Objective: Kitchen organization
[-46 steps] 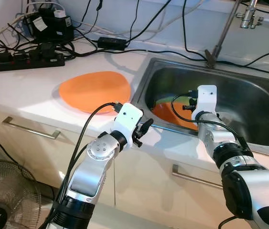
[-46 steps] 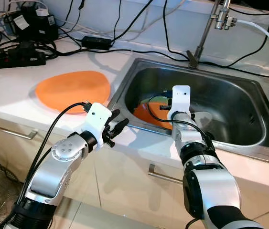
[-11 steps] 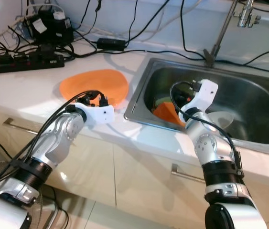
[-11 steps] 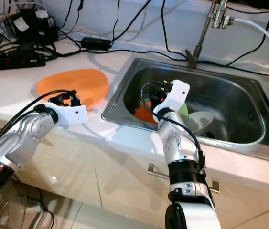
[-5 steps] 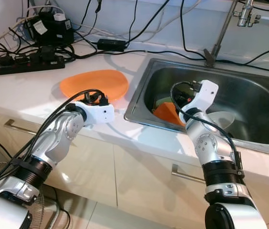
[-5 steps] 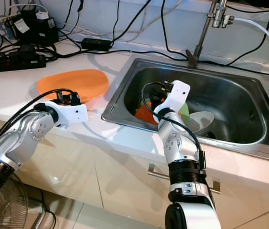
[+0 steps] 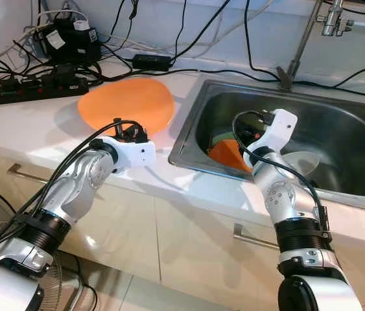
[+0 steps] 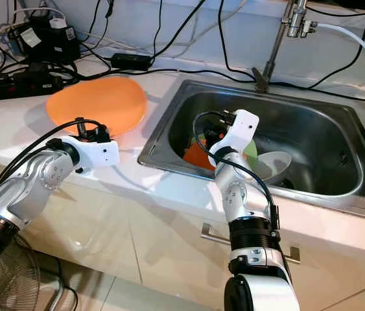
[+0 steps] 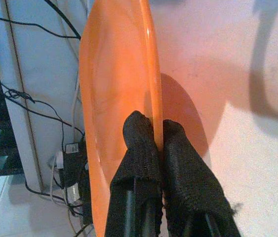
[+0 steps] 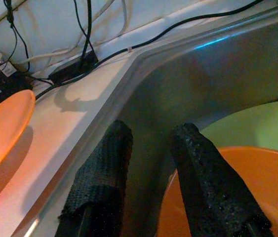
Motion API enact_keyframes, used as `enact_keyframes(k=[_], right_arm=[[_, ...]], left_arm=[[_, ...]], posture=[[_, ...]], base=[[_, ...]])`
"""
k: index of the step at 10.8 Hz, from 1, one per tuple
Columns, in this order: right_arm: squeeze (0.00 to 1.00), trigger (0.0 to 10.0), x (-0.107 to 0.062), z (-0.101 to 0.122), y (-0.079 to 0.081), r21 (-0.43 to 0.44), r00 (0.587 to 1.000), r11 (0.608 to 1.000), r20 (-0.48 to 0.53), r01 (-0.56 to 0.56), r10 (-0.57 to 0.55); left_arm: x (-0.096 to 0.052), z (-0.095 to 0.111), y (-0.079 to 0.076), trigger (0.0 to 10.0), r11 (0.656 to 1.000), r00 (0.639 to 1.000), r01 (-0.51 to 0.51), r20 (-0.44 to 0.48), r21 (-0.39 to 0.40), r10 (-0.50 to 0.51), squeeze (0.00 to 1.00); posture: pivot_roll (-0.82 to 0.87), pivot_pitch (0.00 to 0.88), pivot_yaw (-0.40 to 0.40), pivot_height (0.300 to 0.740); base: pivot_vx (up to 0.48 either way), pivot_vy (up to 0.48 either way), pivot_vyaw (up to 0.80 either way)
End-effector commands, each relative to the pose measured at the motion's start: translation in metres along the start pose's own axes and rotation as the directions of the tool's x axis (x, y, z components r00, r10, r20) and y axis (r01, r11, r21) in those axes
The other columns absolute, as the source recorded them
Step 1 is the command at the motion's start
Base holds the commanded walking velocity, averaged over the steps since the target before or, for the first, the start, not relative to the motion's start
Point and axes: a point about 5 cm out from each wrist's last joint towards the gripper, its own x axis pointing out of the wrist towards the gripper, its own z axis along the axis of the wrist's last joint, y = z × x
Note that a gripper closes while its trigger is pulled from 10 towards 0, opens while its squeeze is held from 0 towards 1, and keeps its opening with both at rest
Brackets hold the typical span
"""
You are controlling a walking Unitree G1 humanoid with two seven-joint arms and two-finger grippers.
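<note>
An orange plate (image 7: 125, 104) is tilted up off the white counter left of the sink, its near rim raised. My left gripper (image 9: 152, 143) is shut on that near rim, one finger on each face of the orange plate (image 9: 116, 94). Inside the steel sink (image 7: 338, 139) lie a second orange plate (image 7: 226, 153), a green plate (image 10: 250, 126) and a white bowl (image 8: 274, 162). My right gripper (image 10: 151, 158) hangs open over the sink's left side, just above the edge of the orange plate (image 10: 218, 197) there, holding nothing.
A black power strip (image 7: 39, 87), adapters and several cables crowd the counter's back left. The faucet (image 7: 305, 39) rises behind the sink. Cabinet fronts with metal handles (image 7: 23, 173) run below the counter, and a floor fan (image 8: 4, 285) stands at the lower left.
The left gripper has tipped the orange plate up from lying flat on the counter, raising its near rim. The right arm has stayed over the sink.
</note>
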Motion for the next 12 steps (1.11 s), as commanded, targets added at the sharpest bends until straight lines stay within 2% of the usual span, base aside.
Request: enact_keyframes(k=[1, 2, 3, 4, 5, 6, 8, 9, 10, 11, 12], right_arm=[[0.0, 10.0, 0.001, 0.004, 0.002, 0.008, 1.0, 1.0, 0.013, -0.006, 0.006], [0.0, 10.0, 0.001, 0.006, 0.003, 0.011, 1.0, 1.0, 0.018, -0.01, 0.01], [0.0, 10.0, 0.002, 0.01, 0.006, 0.016, 0.999, 1.0, 0.033, -0.026, 0.025], [0.76, 10.0, 0.003, 0.014, 0.009, 0.022, 0.998, 0.999, 0.048, -0.041, 0.04], [1.0, 10.0, 0.004, 0.019, 0.012, 0.038, 0.996, 0.997, 0.06, -0.061, 0.059], [1.0, 10.0, 0.004, 0.022, 0.015, 0.054, 0.995, 0.996, 0.068, -0.076, 0.072], [0.98, 10.0, 0.005, 0.029, 0.027, 0.15, 0.989, 0.979, 0.084, -0.135, 0.123], [0.0, 10.0, 0.005, 0.035, 0.036, 0.263, 0.98, 0.945, 0.093, -0.196, 0.178], [0.0, 10.0, 0.004, 0.038, 0.042, 0.346, 0.969, 0.905, 0.094, -0.246, 0.228], [0.0, 10.0, 0.004, 0.039, 0.044, 0.367, 0.966, 0.893, 0.097, -0.26, 0.241], [0.0, 10.0, 0.003, 0.04, 0.049, 0.438, 0.954, 0.849, 0.104, -0.297, 0.28]], left_arm=[[0.001, -0.005, -0.019, 0.0, 0.998, 0.998, 0.059, -0.025, 0.013, -0.058, 0.0], [0.001, -0.003, -0.011, 0.0, 0.999, 1.0, 0.01, -0.017, 0.033, -0.009, 0.0], [0.001, 0.005, 0.003, 0.0, 0.995, 0.996, -0.086, 0.021, 0.051, 0.085, 0.0], [-0.001, 0.012, 0.015, 0.0, 0.985, 0.985, -0.165, 0.053, 0.054, 0.162, 0.0], [-0.004, 0.022, 0.026, 4.4, 0.968, 0.967, -0.244, 0.095, 0.061, 0.237, 0.0], [-0.006, 0.027, 0.031, 10.0, 0.959, 0.955, -0.28, 0.117, 0.054, 0.272, 0.0], [-0.006, 0.037, 0.032, 10.0, 0.955, 0.947, -0.292, 0.154, 0.051, 0.282, 0.0], [-0.006, 0.045, 0.03, 10.0, 0.955, 0.943, -0.293, 0.182, 0.046, 0.28, 0.0], [-0.006, 0.051, 0.028, 10.0, 0.956, 0.94, -0.289, 0.204, 0.043, 0.275, 0.0], [-0.006, 0.052, 0.028, 10.0, 0.956, 0.938, -0.29, 0.209, 0.041, 0.276, 0.0], [-0.006, 0.057, 0.026, 10.0, 0.96, 0.937, -0.279, 0.228, 0.037, 0.264, 0.0]], posture=[[0.23, 0.011, -0.028, 0.74], [0.23, 0.012, -0.027, 0.74], [0.23, 0.012, -0.027, 0.74], [0.23, 0.012, -0.029, 0.74], [0.23, 0.012, -0.03, 0.74], [0.23, 0.012, -0.03, 0.74], [0.24, 0.011, -0.03, 0.74], [0.24, 0.011, -0.03, 0.74], [0.24, 0.011, -0.03, 0.74], [0.23, 0.011, -0.031, 0.74], [0.23, 0.011, -0.03, 0.74]], base=[[0.0, 0.0, 0.0], [0.0, 0.0, 0.0], [0.0, 0.0, 0.0], [0.0, 0.0, 0.0], [0.0, 0.0, 0.0], [0.0, 0.0, 0.0], [0.0, 0.0, 0.0], [0.0, 0.0, 0.0], [0.0, 0.0, 0.0], [0.0, 0.0, 0.0], [0.0, 0.0, 0.0]])
